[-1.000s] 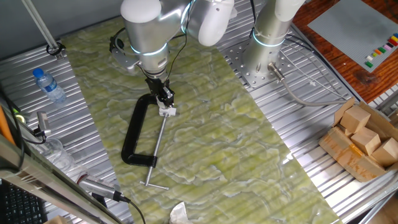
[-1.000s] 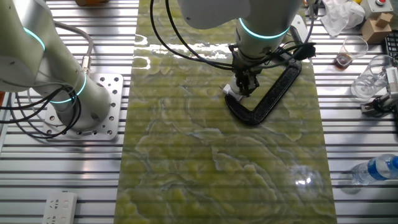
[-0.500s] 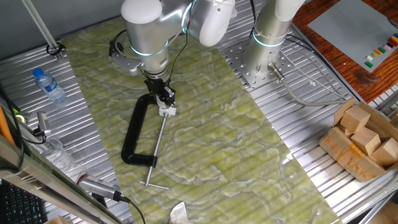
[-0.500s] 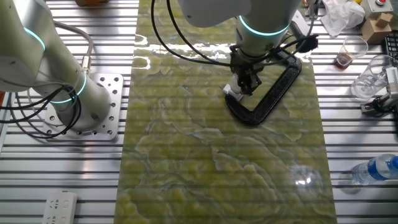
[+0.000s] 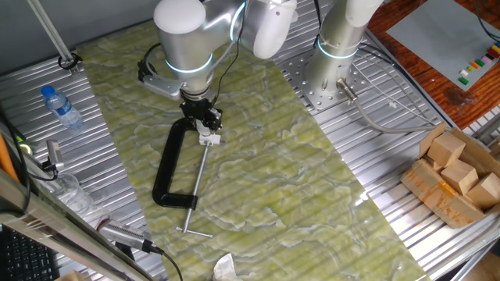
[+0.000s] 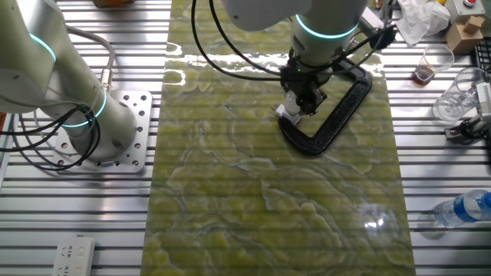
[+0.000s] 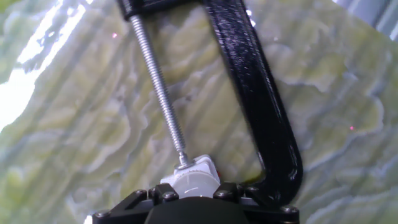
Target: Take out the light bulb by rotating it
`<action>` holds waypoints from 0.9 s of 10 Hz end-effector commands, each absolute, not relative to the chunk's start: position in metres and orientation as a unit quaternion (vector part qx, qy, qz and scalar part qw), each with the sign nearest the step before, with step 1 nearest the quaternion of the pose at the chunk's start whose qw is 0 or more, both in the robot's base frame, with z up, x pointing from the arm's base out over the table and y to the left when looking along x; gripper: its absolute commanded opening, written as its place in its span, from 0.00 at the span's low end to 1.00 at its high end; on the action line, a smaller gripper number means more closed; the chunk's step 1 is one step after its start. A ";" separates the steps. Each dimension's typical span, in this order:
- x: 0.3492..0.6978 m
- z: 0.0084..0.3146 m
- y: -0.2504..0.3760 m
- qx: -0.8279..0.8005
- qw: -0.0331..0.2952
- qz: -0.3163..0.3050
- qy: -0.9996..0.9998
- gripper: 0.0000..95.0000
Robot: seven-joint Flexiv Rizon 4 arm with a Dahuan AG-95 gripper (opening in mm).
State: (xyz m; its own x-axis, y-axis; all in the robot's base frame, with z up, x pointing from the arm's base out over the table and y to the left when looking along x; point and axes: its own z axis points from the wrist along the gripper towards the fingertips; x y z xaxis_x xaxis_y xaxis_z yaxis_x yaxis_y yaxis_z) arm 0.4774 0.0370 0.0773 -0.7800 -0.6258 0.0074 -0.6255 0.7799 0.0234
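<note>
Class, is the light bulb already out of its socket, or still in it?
Cannot tell: the gripper hides the bulb, directly over the white socket piece.

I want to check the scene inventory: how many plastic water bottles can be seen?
1. The water bottle stands on the metal table beside the green mat, away from the clamp; the other fixed view shows the same bottle. Others may be out of view.

One fixed view: high, looking down across the counter [image 5: 375, 226], far off.
Other fixed view: high, from the opposite side.
Hand view: close, along the tool.
Shared: black clamp [image 5: 166, 176].
</note>
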 end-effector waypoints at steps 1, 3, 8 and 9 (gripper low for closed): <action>0.477 0.078 0.037 0.392 0.007 -0.004 -0.920 0.00; 0.477 0.076 0.037 0.427 0.005 -0.002 -0.904 0.00; 0.477 0.075 0.037 0.515 0.006 -0.003 -0.857 0.00; 0.477 0.076 0.037 0.541 0.006 -0.004 -0.841 0.00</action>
State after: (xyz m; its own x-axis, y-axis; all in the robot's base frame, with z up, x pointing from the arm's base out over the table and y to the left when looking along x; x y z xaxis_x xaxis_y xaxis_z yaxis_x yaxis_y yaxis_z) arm 0.4772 0.0369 0.0755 -0.4744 -0.8803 0.0070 -0.8802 0.4745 0.0102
